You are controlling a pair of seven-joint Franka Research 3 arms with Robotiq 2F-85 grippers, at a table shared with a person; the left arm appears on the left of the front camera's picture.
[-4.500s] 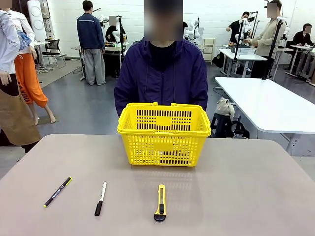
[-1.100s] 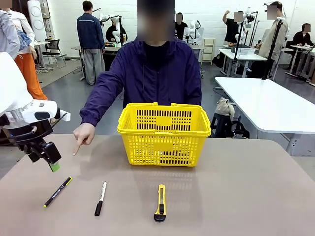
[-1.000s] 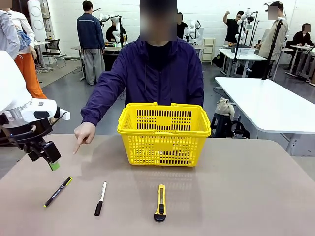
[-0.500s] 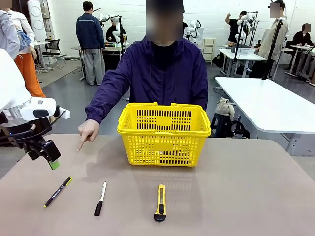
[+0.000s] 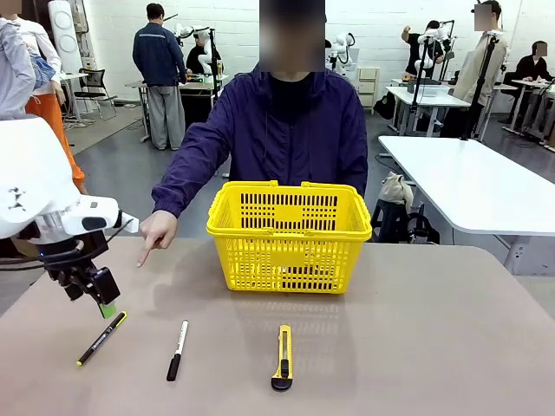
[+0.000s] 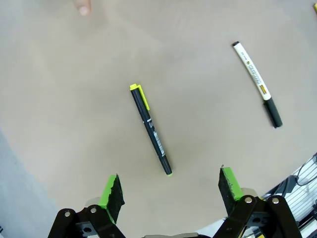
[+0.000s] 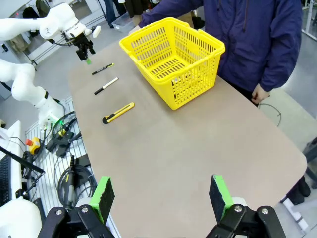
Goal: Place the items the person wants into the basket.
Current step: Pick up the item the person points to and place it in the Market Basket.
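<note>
While person's hand (image 5: 157,234) points bench-left, left gripper (image 6: 168,191) hangs released directly over black pen (image 6: 150,128), nearer arm. Pen's long axis runs away from gripper, crosswise to finger gap. Right gripper (image 7: 161,196) released, well apart.

Left gripper (image 5: 106,305): moved down + right, now just above pen (image 5: 101,337) yellow end, fingers spread.
Person's hand (image 5: 156,234): reached out left of basket (image 5: 289,236), finger pointing down at table.

Beige desk (image 5: 434,347) bearing yellow basket (image 5: 289,236) at the far middle, with pen (image 5: 101,338), white marker (image 5: 177,349) and utility knife (image 5: 283,356) lying nearer, well apart.
</note>
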